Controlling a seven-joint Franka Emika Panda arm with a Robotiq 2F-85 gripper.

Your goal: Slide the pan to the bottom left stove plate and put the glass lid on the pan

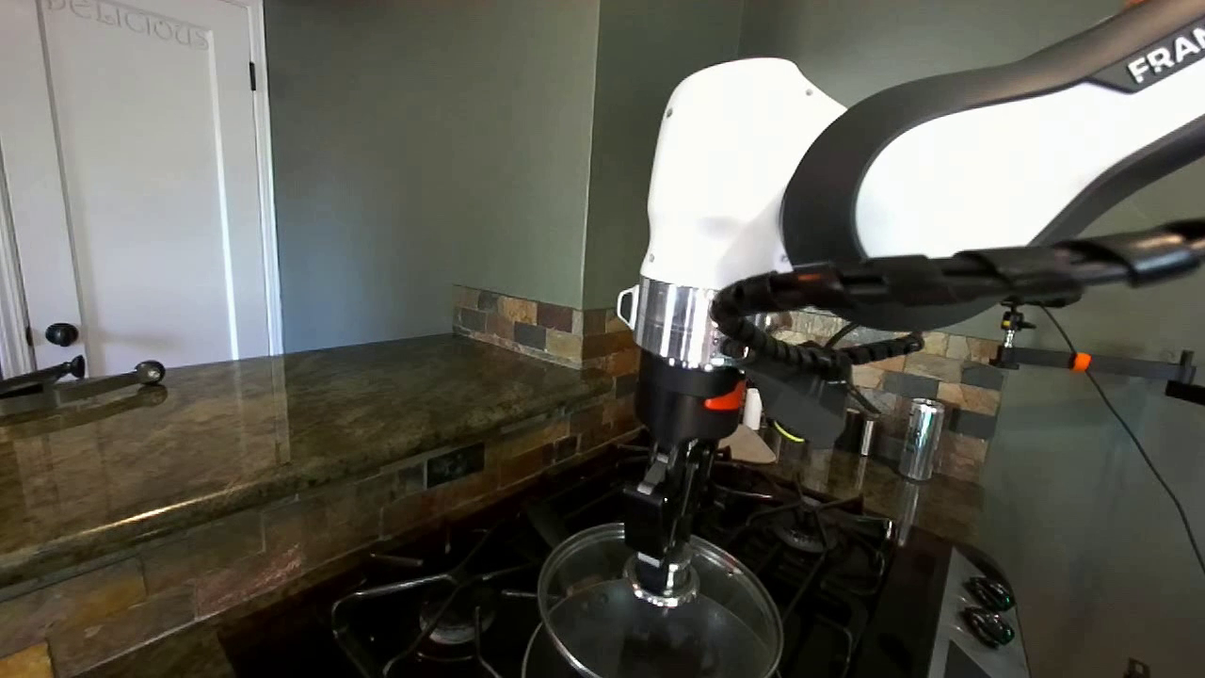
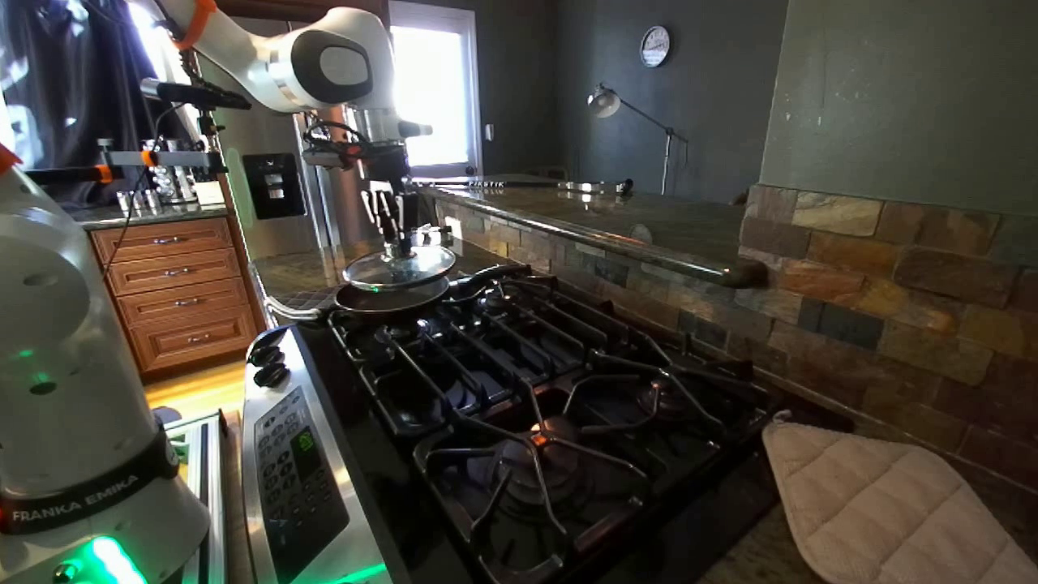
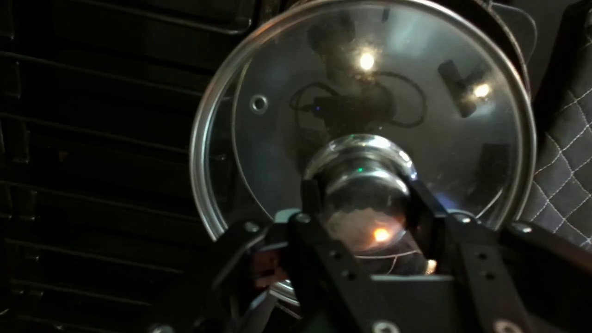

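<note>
Here, the end effector (image 3: 366, 199) pinches the glass lid (image 2: 399, 274) by its shiny knob (image 3: 367, 212); beneath the end effector, the pan (image 2: 395, 300) sits under the lid.

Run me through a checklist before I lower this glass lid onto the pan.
1. Pincer shut on the knob: ok; in the wrist view it grips from both sides.
2. Glass lid raised off the pan: ok; an exterior view shows a gap.
3. Space between lid and pan: ok; no object seen there.
4. Rims lined up: cannot tell; they look offset in the wrist view, but the camera angle may explain it.
5. Pan centred on the stove plate: cannot tell; the plate beneath is hidden.
</note>
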